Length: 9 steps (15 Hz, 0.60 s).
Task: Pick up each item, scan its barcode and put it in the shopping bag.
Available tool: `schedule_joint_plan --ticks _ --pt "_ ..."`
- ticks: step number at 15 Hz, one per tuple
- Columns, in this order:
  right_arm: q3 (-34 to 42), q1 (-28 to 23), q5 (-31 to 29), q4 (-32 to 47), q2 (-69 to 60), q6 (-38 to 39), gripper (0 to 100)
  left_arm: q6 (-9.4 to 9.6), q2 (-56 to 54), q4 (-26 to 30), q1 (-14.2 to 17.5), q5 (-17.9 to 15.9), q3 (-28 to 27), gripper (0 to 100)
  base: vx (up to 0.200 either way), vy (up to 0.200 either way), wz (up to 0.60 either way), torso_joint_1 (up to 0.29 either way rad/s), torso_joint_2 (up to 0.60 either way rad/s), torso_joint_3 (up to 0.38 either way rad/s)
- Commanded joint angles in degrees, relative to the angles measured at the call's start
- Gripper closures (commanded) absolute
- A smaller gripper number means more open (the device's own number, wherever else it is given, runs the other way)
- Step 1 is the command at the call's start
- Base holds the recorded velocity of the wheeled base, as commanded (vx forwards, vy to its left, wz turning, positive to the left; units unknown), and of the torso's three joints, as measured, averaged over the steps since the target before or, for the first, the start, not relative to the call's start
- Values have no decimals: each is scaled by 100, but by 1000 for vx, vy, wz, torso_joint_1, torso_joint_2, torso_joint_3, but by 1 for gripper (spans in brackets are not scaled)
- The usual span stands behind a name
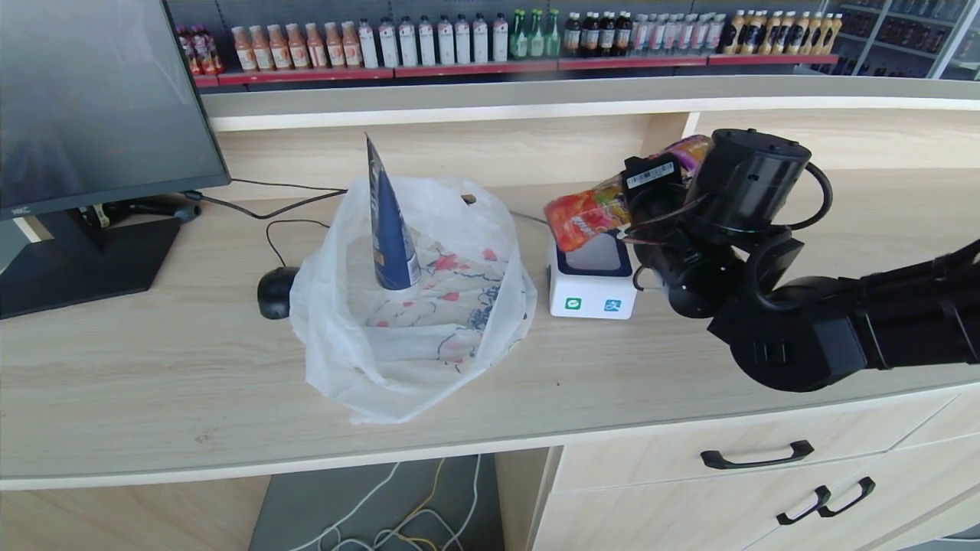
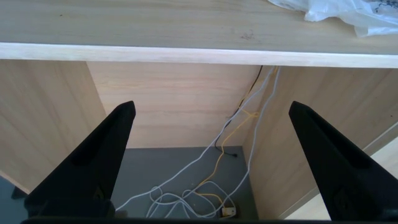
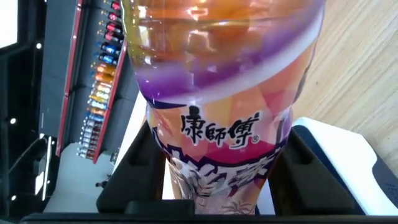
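Bottle (image 3: pixel 217 93) inside right end effector (image 3: pixel 217 171), apparently above scanner (image 1: pixel 593 289)

Light-wood table (image 1: pixel 153 383) with raised back ledge (image 1: pixel 536 96); drawers (image 1: pixel 651 467) with black handles (image 1: pixel 758 458) below; red-edged shelves (image 1: pixel 475 70) of bottles (image 1: pixel 459 38) behind; loose cables (image 1: pixel 413 536) on grey floor (image 1: pixel 306 505).

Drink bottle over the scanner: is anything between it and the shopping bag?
Nothing visible blocks the way. The drink bottle in the right gripper hangs above the white scanner; the shopping bag lies open beside it, to the robot's left. Only a blue cone pack stands inside the bag.
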Motion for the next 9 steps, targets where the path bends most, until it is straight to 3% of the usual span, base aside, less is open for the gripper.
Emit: schedule_joint_plan --ticks 1,9 --pt "69 -88 0 2 10 8 100 -4 0 -5 0 0 0 0 0 0 0 0 0 0" --pt "148 -167 0 -7 54 70 100 -4 0 -5 0 0 0 0 0 0 0 0 0 0"
